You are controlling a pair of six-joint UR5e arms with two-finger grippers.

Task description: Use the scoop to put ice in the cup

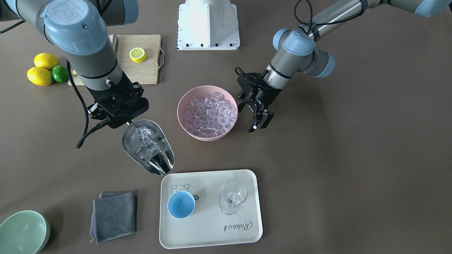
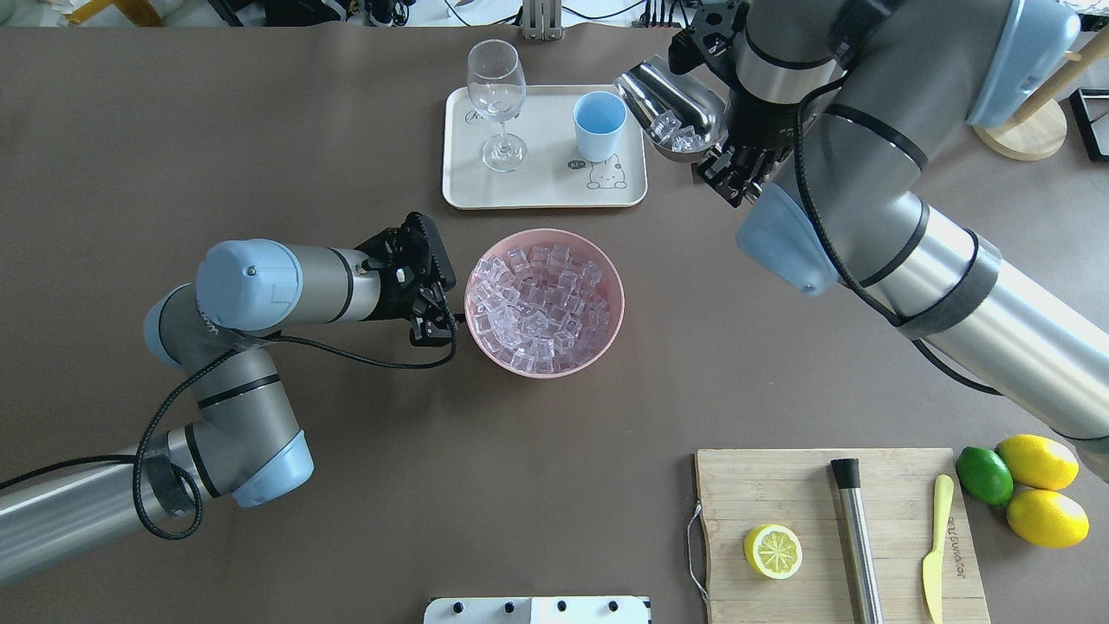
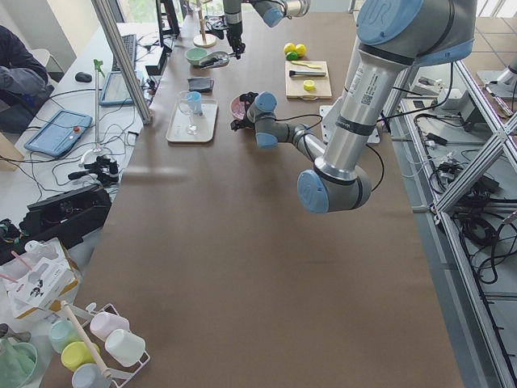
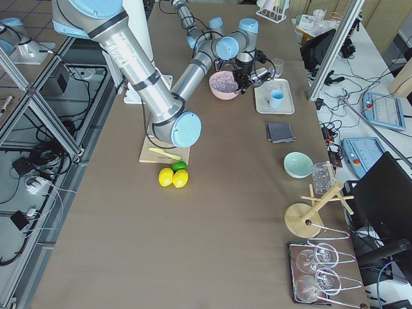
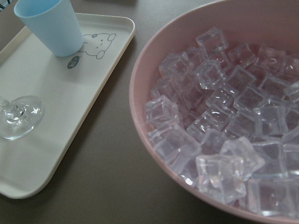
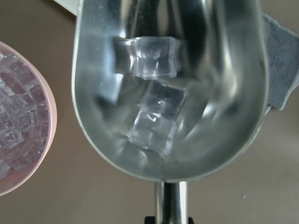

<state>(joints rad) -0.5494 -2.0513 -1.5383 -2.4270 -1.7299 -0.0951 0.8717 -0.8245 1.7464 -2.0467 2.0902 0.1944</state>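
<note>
My right gripper (image 1: 128,121) is shut on the handle of the steel scoop (image 1: 148,146). The scoop hangs above the table between the pink bowl (image 1: 183,102) and the cream tray (image 1: 212,233). A few cubes of ice (image 6: 156,107) lie in the scoop's trough (image 6: 219,93), whose mouth points at the tray corner nearest the light-blue cup (image 1: 180,204). The cup stands upright on the tray with no ice showing in it. More ice (image 2: 541,303) fills the pink bowl. My left gripper (image 2: 446,284) is open and holds nothing, just beside the bowl's rim (image 5: 140,116).
A clear stemmed glass (image 1: 232,195) stands on the tray beside the cup. A folded grey cloth (image 1: 114,215) and a green bowl (image 1: 23,231) lie past the scoop. A cutting board (image 2: 832,503) carries a lemon half, a steel cylinder (image 2: 853,529) and a knife, with lemons and a lime beside it.
</note>
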